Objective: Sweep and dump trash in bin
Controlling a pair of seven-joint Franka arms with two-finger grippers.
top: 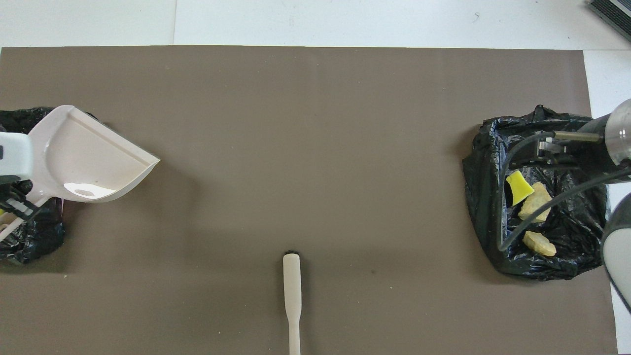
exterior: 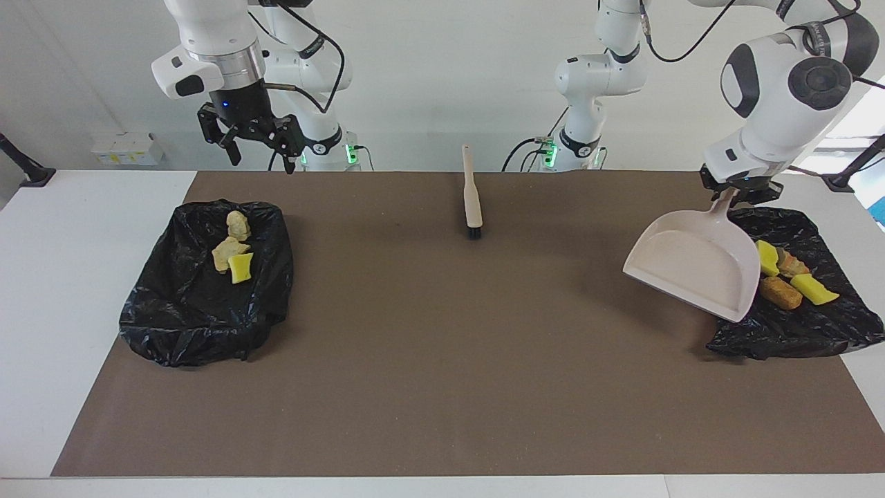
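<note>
The trash lies in two black bag-lined bins. One bin (exterior: 173, 318) at the right arm's end holds two tan chunks (exterior: 237, 225) and a yellow sponge piece (exterior: 240, 268). The other bin (exterior: 795, 332) holds yellow sponge pieces (exterior: 814, 289) and orange-brown chunks (exterior: 781, 292). My left gripper (exterior: 734, 196) is shut on the handle of the beige dustpan (exterior: 691, 266). The pan hangs empty and tilted over the mat beside that bin. In the overhead view the dustpan (top: 88, 153) hides most of the bin (top: 29, 236). My right gripper (exterior: 263, 153) hangs open and empty, high over its bin (top: 480, 197).
The beige brush (exterior: 472, 197) lies on the brown mat (exterior: 442, 360) midway between the arms' bases, bristles pointing away from the robots. In the overhead view the brush (top: 292, 291) lies at the bottom middle. White table borders the mat.
</note>
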